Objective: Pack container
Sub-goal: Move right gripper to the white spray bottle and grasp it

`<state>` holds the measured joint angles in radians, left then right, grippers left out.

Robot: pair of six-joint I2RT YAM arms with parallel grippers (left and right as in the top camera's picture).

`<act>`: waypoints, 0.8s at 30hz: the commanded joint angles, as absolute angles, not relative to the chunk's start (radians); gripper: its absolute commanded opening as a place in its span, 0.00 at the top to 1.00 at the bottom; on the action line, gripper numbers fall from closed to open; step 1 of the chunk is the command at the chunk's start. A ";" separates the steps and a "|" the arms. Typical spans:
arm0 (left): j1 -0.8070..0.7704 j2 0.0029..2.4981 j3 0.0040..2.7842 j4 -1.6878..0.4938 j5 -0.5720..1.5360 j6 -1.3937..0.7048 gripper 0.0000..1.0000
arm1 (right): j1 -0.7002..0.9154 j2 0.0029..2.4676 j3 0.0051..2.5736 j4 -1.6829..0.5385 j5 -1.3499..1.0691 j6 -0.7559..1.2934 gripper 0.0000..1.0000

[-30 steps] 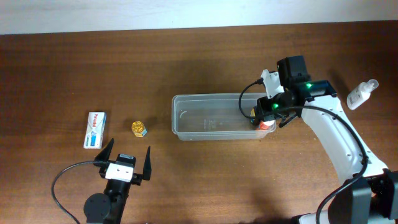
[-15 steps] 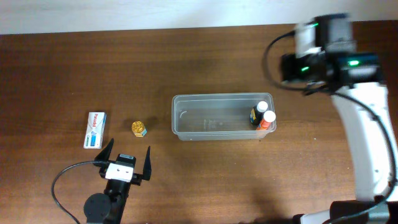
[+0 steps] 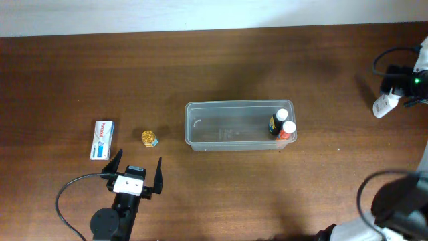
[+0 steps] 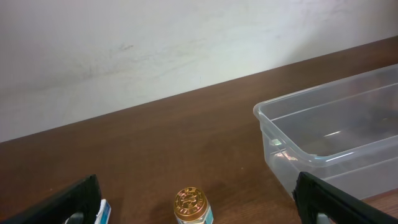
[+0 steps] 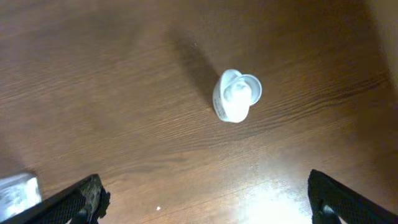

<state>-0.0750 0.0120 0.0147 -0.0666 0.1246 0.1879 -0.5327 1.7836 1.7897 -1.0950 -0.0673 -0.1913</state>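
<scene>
A: How far along?
B: Two bottles [image 3: 287,127] sit in the container [image 3: 221,131], mid surface [image 3: 67,73]. Box [image 3: 101,139], gold jar [image 3: 149,138] and white bottle [image 5: 236,96] wait outside. Left hand [image 3: 138,161] and right hand [image 5: 205,186]: released, empty.

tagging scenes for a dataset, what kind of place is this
Likely a robotics lab bench: a wooden table against a plain white wall, a robot's left gripper over it, and a clear container holding two bottles.

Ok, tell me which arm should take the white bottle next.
Right. The right gripper, open, hangs over the white bottle. The left gripper, also open, sits beyond the container, by the box and gold jar.
</scene>
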 commanded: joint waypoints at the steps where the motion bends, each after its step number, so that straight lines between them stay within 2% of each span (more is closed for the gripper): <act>1: -0.067 0.006 0.009 -0.068 0.134 0.204 0.01 | -0.559 1.855 1.796 -1.055 -0.114 -0.215 0.03; 10: -0.067 0.006 0.009 -0.068 0.135 0.204 0.01 | -0.615 1.954 1.796 -0.963 -0.110 -0.343 0.01; 24: -0.067 0.006 0.009 -0.068 0.135 0.204 0.01 | -0.628 2.112 1.796 -0.895 -0.180 -0.363 0.05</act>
